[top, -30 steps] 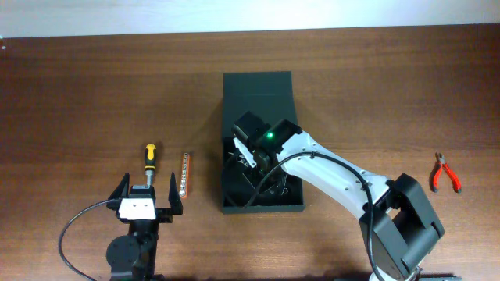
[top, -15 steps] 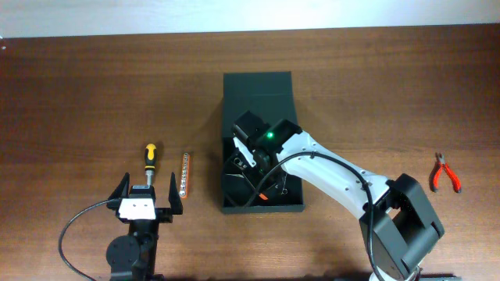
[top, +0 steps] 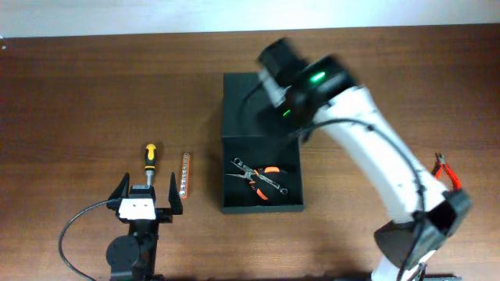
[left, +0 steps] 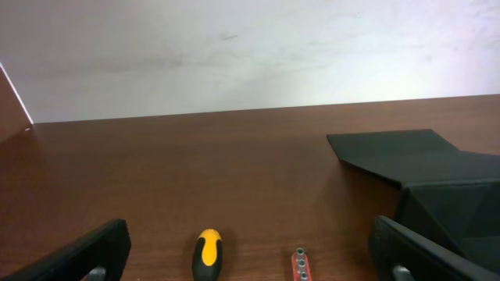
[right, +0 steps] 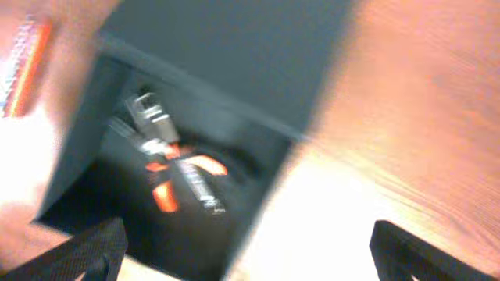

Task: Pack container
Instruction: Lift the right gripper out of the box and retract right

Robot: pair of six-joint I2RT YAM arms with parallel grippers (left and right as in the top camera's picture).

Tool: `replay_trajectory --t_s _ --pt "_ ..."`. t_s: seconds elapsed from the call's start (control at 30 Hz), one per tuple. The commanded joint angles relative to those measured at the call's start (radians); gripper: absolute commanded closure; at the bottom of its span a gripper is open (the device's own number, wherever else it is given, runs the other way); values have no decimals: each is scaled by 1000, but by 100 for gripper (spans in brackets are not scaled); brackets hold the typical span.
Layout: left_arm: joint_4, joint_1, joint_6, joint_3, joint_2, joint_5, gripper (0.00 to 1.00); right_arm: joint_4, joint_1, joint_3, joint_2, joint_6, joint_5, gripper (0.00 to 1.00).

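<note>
Two arms at a brown wood-grain table (top: 78, 94).

Container (top: 238, 148): square, matte green-black, rigid walls, at table centre. Its hinged flap lid (top: 256, 97) lies folded back flat on the far side, so the box mouth faces up. Inside, toward the near wall, orange-handled pliers (top: 268, 173) cross a slim bare-metal tool (top: 244, 168), kind not clear.

Left gripper (top: 148, 183): dark fingers spread wide, gripping nothing, well above the table at the near left, well apart from the container. Just beyond it lies a screwdriver (top: 149, 154) with a rounded yellow-and-black handle, its shaft pointing at the gap between the fingers. Beside it on the right is a narrow orange strip (top: 183, 173) carrying a row of small metal pieces.

Right gripper (right: 246, 234): blurred in both views. The wrist view shows its two dark fingers far apart and empty, above the container's edge. Overhead, the white right arm reaches over the flap lid.

Red-handled pliers (top: 447, 173) lie at the far right, partly hidden by the arm.
</note>
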Motion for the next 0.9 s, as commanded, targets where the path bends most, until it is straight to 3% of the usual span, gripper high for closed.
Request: replay_trajectory --t_s 0.0,0.13,0.4,0.67,0.87 --pt "-2 4 -3 -6 -7 -3 1 -99 -141 140 -18 70 72 1" --pt "-2 4 -3 -6 -7 -3 1 -213 -301 218 -30 117 72 1" --pt "-2 4 -3 -6 -7 -3 1 -223 -616 208 -161 103 38 1" --pt "-2 4 -3 -6 -7 -3 1 -210 -946 -12 -426 58 84 1" --pt "-2 4 -3 -6 -7 -3 1 -113 -1144 -156 -455 -3 -97 1"
